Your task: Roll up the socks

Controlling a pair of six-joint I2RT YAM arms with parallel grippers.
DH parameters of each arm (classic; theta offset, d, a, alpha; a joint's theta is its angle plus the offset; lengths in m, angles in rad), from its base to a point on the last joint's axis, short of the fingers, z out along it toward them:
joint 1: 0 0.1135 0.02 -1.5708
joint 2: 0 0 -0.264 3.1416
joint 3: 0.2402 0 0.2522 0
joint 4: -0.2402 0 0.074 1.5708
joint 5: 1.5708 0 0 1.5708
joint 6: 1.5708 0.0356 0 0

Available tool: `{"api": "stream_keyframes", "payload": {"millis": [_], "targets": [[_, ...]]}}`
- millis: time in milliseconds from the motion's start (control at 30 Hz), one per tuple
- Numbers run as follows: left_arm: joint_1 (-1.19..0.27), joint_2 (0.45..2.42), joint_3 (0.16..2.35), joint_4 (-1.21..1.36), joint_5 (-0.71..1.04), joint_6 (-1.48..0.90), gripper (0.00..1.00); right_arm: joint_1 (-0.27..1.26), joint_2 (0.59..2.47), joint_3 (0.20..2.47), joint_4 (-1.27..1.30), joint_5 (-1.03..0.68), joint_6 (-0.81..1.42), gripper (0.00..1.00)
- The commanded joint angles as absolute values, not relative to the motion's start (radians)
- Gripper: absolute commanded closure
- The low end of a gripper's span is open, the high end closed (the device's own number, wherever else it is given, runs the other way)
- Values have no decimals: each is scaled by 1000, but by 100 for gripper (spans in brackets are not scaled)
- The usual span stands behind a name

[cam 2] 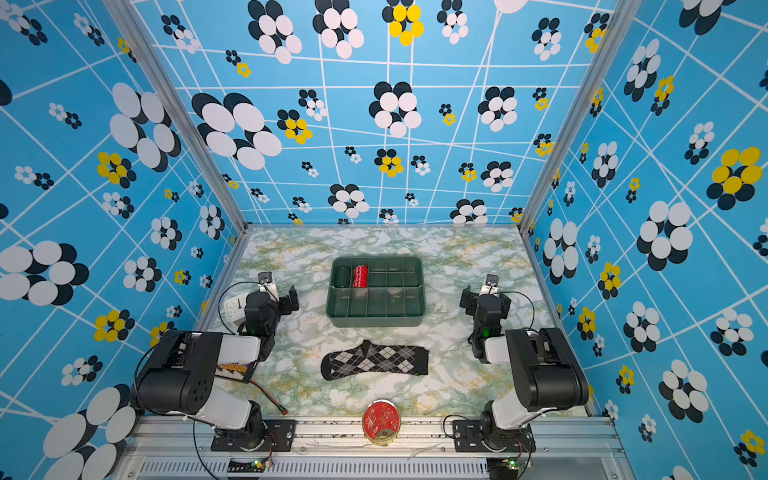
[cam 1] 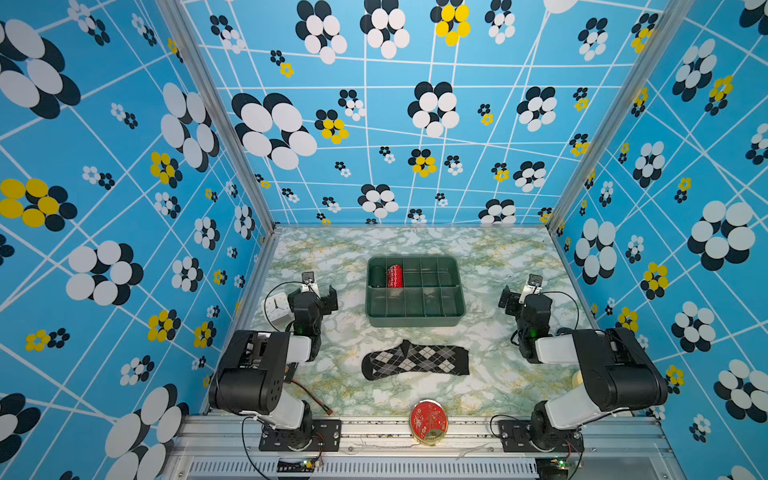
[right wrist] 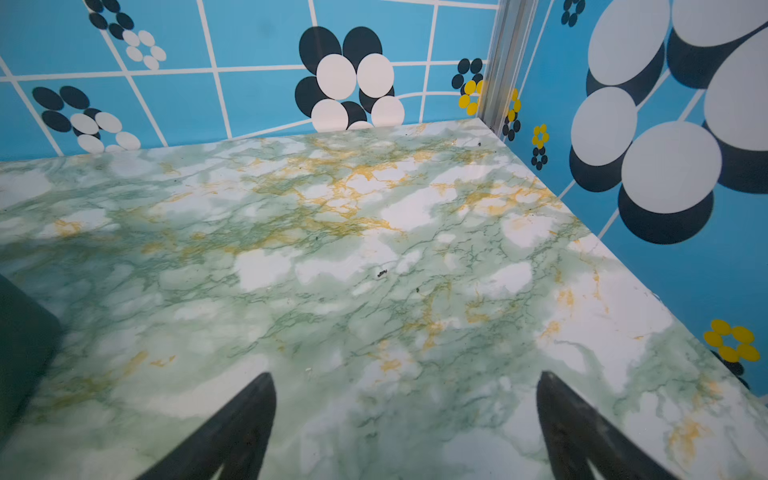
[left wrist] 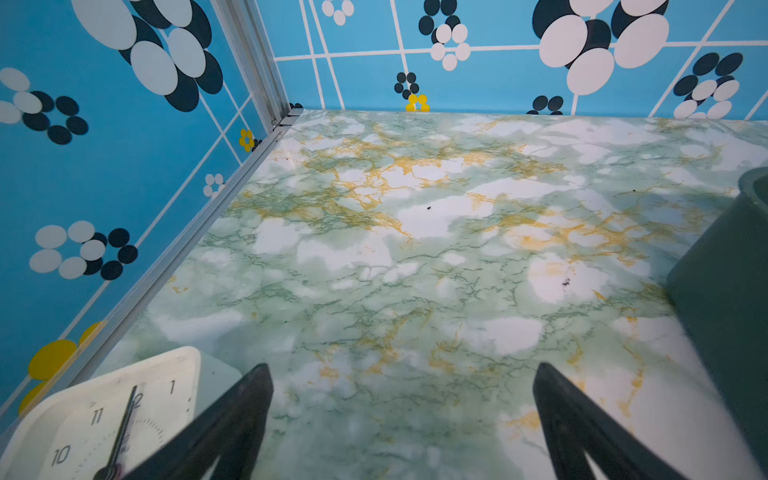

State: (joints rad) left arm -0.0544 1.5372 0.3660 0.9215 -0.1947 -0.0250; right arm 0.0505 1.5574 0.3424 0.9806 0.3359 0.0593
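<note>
The socks [cam 1: 415, 359] [cam 2: 374, 359] lie flat on the marble table in both top views. They are black with a grey and white argyle pattern, toe to the left and cuff to the right. My left gripper [cam 1: 321, 293] [cam 2: 283, 293] hovers at the table's left, well behind the socks, open and empty. In its wrist view the open left gripper [left wrist: 403, 370] shows only bare marble between the fingers. My right gripper [cam 1: 519, 293] [cam 2: 478, 293] mirrors it on the right side. The right gripper [right wrist: 406, 376] is also open over bare table. Neither wrist view shows the socks.
A green divided tray [cam 1: 415, 322] [cam 2: 376, 322] stands behind the socks, holding a red roll [cam 1: 395, 276] and a dark green roll [cam 1: 377, 276]. A white clock [cam 1: 276, 307] [left wrist: 104, 415] sits by the left gripper. A round red tin [cam 1: 429, 420] rests at the front edge.
</note>
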Motion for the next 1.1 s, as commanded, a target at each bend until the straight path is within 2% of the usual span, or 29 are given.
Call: {"api": "stream_keyframes", "payload": {"millis": [0,500,633,700,733,800,900,933,1067], "targets": [[-60,1545,369,943,-201,-21,1,45,1562,354,991,354,64,1],[-60,1545,371,939,-199,-25,0,46,1561,354,992,354,63,1],[-58,1545,371,938,-198,-25,10,45,1562,354,992,354,63,1],[-59,1545,371,938,-198,-25,4,46,1561,354,992,354,63,1],[-59,1544,371,939,-198,-24,6,45,1557,356,990,352,61,1],[-57,1536,376,934,-200,-20,17,46,1519,361,941,350,63,5],[-58,1441,437,728,-213,-29,37,46,1432,348,884,367,70,8],[-60,1406,452,666,-233,-38,41,45,1399,350,846,361,71,11],[-69,1238,492,428,-251,-123,49,46,1259,448,499,275,115,22]]}}
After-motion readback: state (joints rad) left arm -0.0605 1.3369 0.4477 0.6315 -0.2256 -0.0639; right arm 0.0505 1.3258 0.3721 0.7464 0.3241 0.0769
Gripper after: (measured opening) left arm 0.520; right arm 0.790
